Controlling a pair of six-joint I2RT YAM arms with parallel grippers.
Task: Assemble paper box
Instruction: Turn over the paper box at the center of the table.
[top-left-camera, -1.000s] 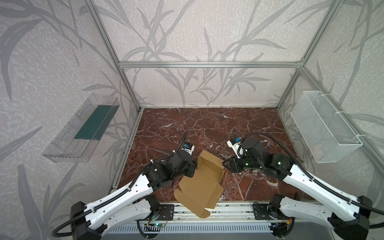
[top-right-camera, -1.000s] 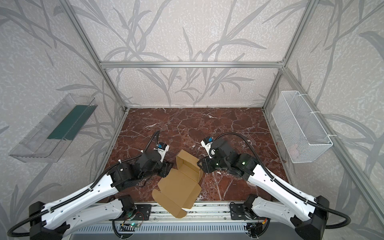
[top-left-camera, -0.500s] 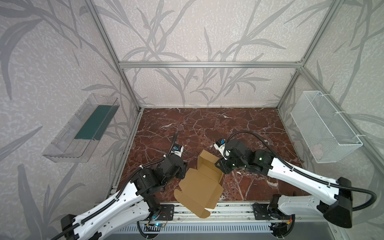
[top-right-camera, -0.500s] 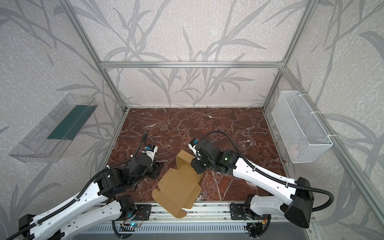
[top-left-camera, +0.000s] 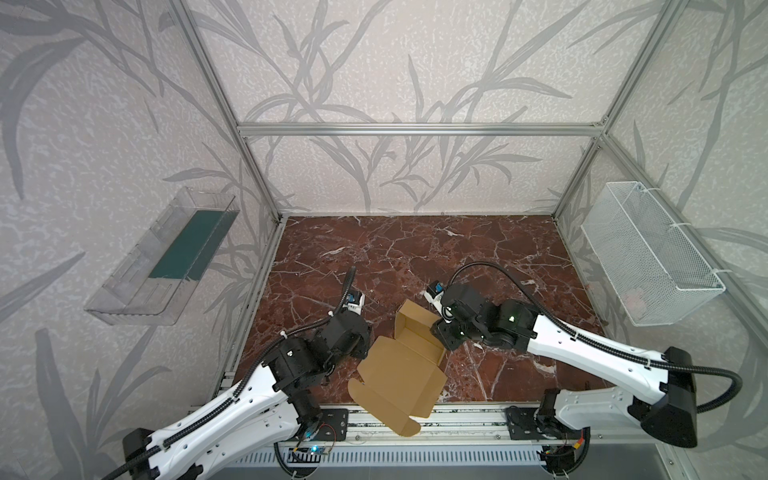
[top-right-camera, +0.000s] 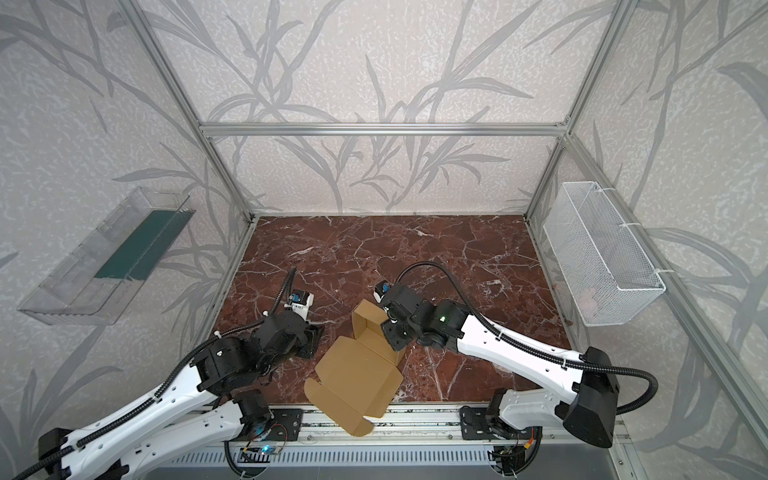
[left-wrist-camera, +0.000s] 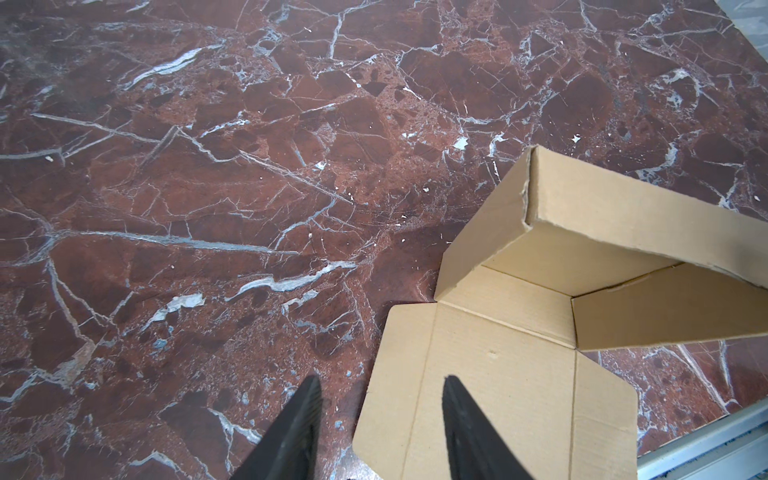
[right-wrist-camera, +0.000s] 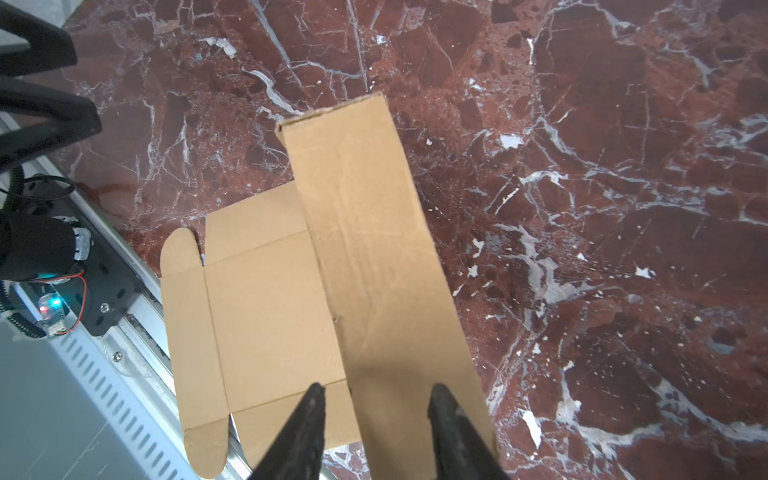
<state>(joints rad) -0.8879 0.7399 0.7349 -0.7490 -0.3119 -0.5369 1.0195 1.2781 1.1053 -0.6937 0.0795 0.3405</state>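
The paper box (top-left-camera: 399, 370) (top-right-camera: 357, 374) is tan cardboard, part folded, lying at the front middle of the marble floor (top-left-camera: 415, 249) with one flap over the front rail. Its far wall (left-wrist-camera: 623, 216) stands up. My left gripper (left-wrist-camera: 382, 380) is open at the box's left side (top-left-camera: 362, 347), one finger above the marble and the other above a flat side flap (left-wrist-camera: 478, 395). My right gripper (right-wrist-camera: 377, 386) is open at the box's far right corner (top-left-camera: 442, 338), its fingers spread over the raised wall panel (right-wrist-camera: 374, 249) and the base beside it. Neither gripper holds anything.
A white wire-mesh basket (top-left-camera: 648, 257) hangs on the right wall. A clear plastic tray (top-left-camera: 166, 257) with a green sheet hangs on the left wall. The aluminium rail (top-left-camera: 457, 415) with the arm bases runs along the front edge.
My right gripper has come leftwards from beside the box to its far right corner. My left gripper drew back from the box's left edge, then stayed about where it was.
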